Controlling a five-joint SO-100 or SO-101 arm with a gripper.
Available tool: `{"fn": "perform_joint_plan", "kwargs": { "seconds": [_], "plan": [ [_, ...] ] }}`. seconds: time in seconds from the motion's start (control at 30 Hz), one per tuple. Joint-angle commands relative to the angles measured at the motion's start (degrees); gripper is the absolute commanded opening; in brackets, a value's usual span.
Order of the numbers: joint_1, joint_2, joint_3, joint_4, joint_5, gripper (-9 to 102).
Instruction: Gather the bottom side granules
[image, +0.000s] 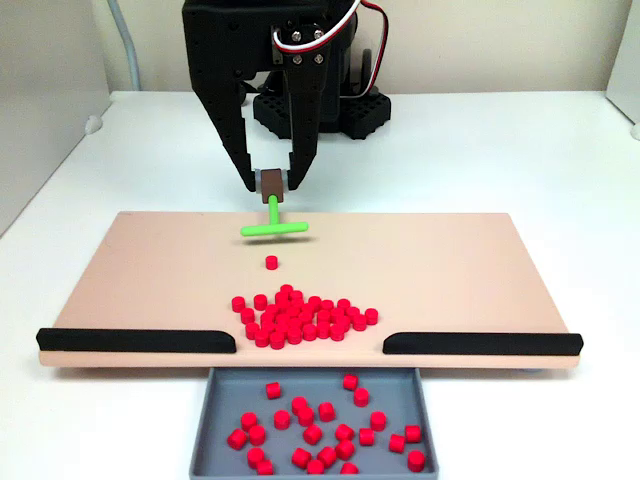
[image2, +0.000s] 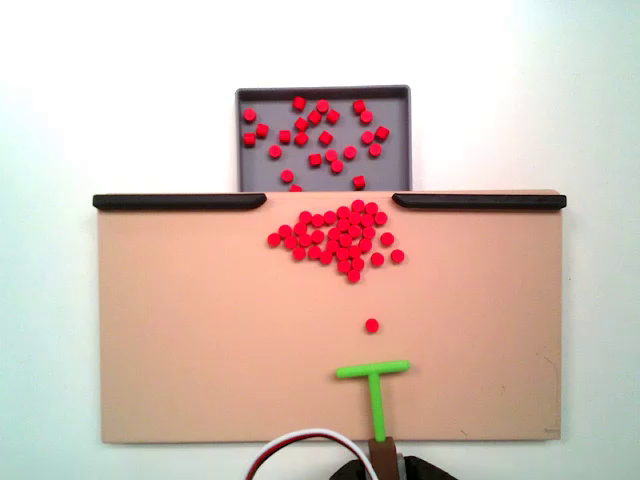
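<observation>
While the grey tray (image: 205, 425) low in frame holds loose granules, the main granule heap (image: 300, 322) sits mid-board before the gap, one stray granule (image: 271, 262) behind it. Farther back, jaws (image: 272, 185) clamp the green T-shaped pusher (image: 274, 229); the next sweep likely drags the stray forward.

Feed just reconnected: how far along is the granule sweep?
Done: many granules lie in the grey tray. In hand: the gripper holds the green T-tool behind one stray granule. Left: the pile at the gap between the black rails.
</observation>
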Motion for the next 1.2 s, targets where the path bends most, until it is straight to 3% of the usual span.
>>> {"fn": "perform_joint_plan", "kwargs": {
  "seconds": [0.0, 1.17],
  "plan": [
    [0.7, -0.35, -1.05, -0.7, -0.44, 0],
    [-0.44, -5.27, -2.11, -4.31, 4.75, 0]
  ]
}}
